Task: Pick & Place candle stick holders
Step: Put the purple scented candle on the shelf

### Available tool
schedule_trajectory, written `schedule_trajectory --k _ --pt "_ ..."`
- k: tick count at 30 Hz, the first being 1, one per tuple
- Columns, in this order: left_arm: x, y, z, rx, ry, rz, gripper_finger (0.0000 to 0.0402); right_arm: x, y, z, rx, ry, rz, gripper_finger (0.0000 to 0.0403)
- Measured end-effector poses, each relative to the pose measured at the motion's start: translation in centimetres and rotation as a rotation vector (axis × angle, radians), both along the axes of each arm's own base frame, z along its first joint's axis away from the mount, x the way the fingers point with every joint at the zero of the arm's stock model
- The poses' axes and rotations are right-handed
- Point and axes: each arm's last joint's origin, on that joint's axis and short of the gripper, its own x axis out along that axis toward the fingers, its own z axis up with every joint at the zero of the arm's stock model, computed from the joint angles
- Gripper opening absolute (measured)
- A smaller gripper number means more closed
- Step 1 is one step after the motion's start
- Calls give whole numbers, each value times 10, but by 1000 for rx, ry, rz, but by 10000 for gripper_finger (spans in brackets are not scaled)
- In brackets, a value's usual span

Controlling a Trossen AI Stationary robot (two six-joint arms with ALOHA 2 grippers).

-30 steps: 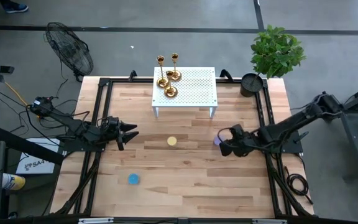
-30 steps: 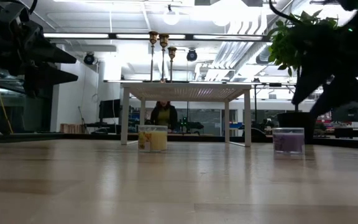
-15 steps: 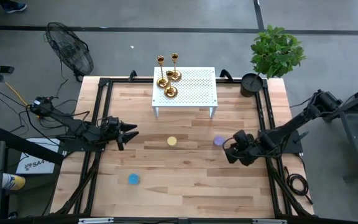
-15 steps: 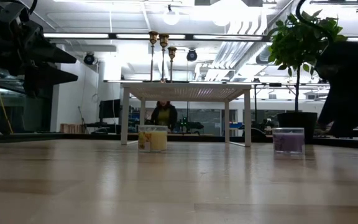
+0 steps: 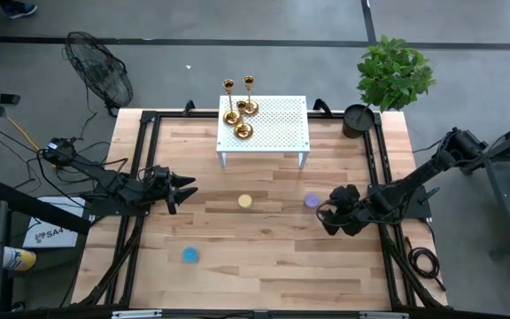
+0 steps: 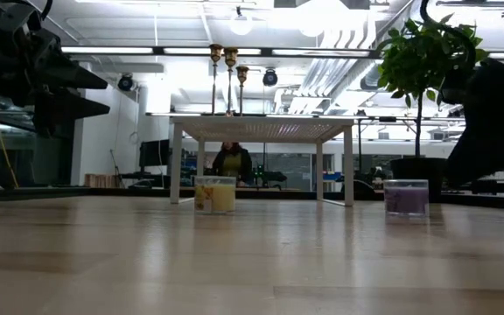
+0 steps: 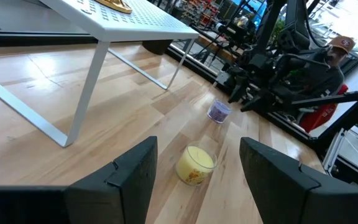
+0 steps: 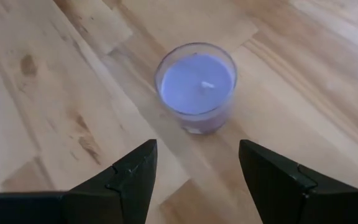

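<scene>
on a wooden table [image 5: 264, 257], two robot arms flank a small white perforated stand [image 5: 273, 124] carrying three candle stick holders [image 5: 239, 111].
the gold holders stand clustered at the stand's far left corner, untouched. the left gripper [image 5: 187, 190] waits at the table's left side, fingers spread and empty. the right gripper [image 5: 328, 215] hovers just beside a purple candle [image 8: 196, 86], fingers spread wide, holding nothing. a yellow candle [image 5: 244, 201] sits mid-table, a blue one [image 5: 189, 255] nearer the front.

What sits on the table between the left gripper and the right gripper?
In the high view, only the yellow candle and purple candle lie between the left gripper and right gripper; the rest is bare wood.
</scene>
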Motion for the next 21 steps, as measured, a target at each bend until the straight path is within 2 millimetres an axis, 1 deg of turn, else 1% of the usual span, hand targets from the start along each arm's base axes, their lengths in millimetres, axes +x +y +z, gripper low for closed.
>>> schedule_trajectory --k 4,9,17,21 --pt "0 0 0 0 0 0 225 0 0 -4 -47 34 30 222" --pt "0 0 0 0 0 0 225 3 2 -16 -76 94 37 222" --pt "0 0 0 0 0 0 225 14 8 -34 -100 102 31 222" --pt "0 0 0 0 0 0 225 19 10 -40 -160 94 56 222"
